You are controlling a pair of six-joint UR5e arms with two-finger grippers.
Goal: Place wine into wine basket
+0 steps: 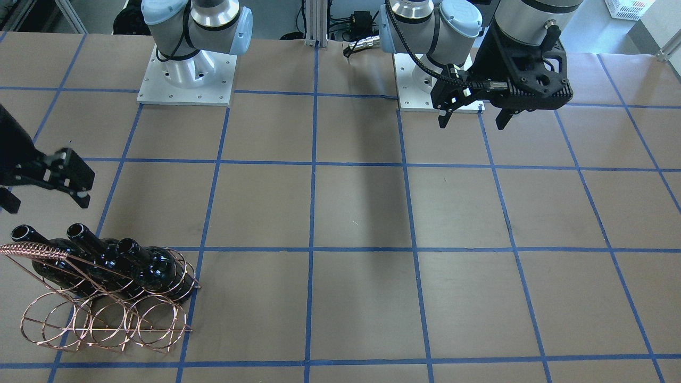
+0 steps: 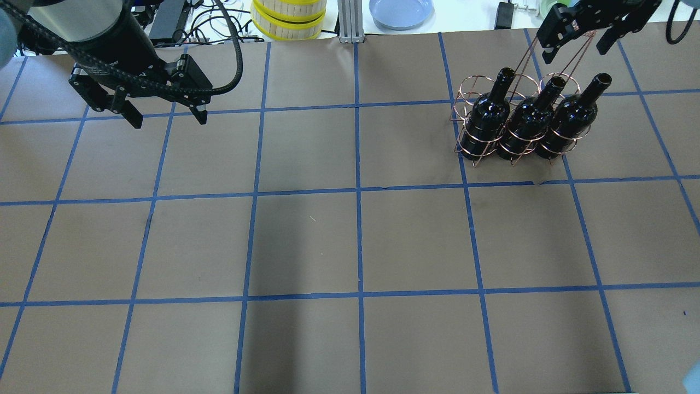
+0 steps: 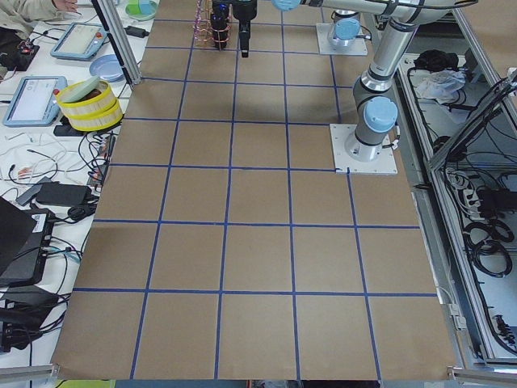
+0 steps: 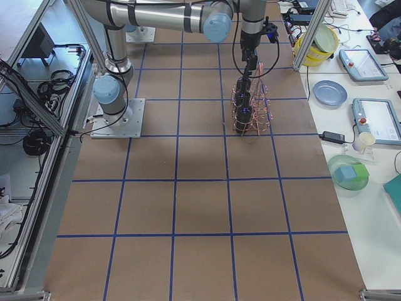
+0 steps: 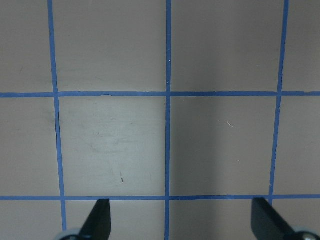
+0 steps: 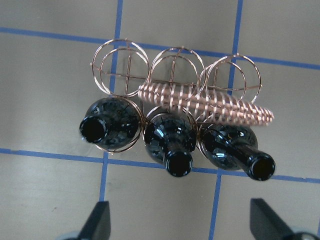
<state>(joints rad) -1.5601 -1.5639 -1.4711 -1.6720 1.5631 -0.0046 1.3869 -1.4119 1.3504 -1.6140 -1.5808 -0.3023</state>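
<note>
Wine basket (image 6: pixel 200 100) holds three bottles (image 6: pixel 167 135), apparently leaning.

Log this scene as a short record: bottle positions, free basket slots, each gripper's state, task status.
bottles: three wine bottles, side by side in one row of the wine basket, necks tilted
free slots: three empty rings in the other row
right gripper: open, holding nothing, above the basket
left gripper: open, holding nothing, above the table, far from the basket
loose bottles: none visible
task status: looks complete
</note>
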